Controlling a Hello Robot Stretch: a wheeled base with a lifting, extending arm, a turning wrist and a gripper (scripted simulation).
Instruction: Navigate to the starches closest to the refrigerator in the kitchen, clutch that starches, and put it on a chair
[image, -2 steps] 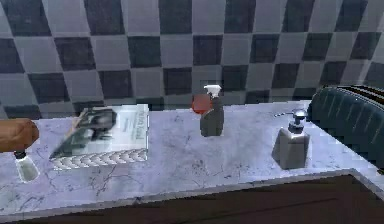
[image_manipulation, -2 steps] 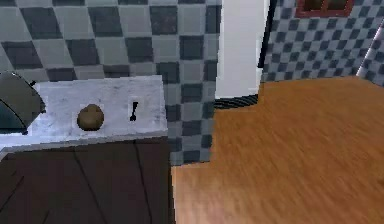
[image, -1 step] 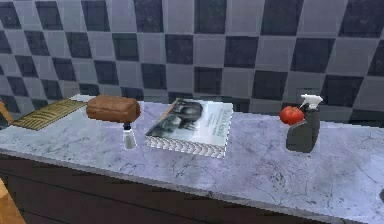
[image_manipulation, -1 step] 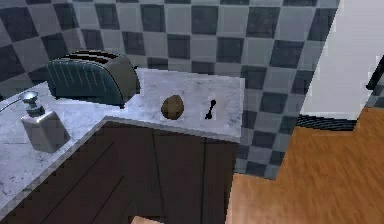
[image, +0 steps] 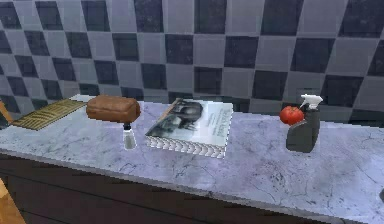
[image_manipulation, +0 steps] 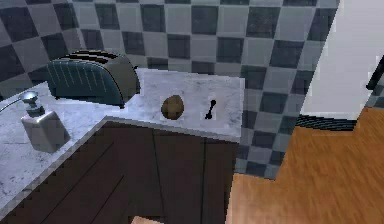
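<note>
A brown bread loaf (image: 112, 108) lies on the grey marble counter (image: 260, 165) toward the forward view's left, near the checkered wall. In the arm side view, a brown rounded lump like a potato (image_manipulation: 172, 106) rests on the counter's corner section (image_manipulation: 150, 125), between a dark toaster (image_manipulation: 92, 76) and a small dark utensil (image_manipulation: 212, 108).
A small shaker (image: 129, 138), a flat book (image: 190, 125), a red round fruit (image: 291, 115) and a dark spray bottle (image: 304, 125) stand on the counter. A soap dispenser (image_manipulation: 42, 125) sits at the arm side view's left. A tall white unit (image_manipulation: 350, 60) rises right, above wooden floor (image_manipulation: 310, 180).
</note>
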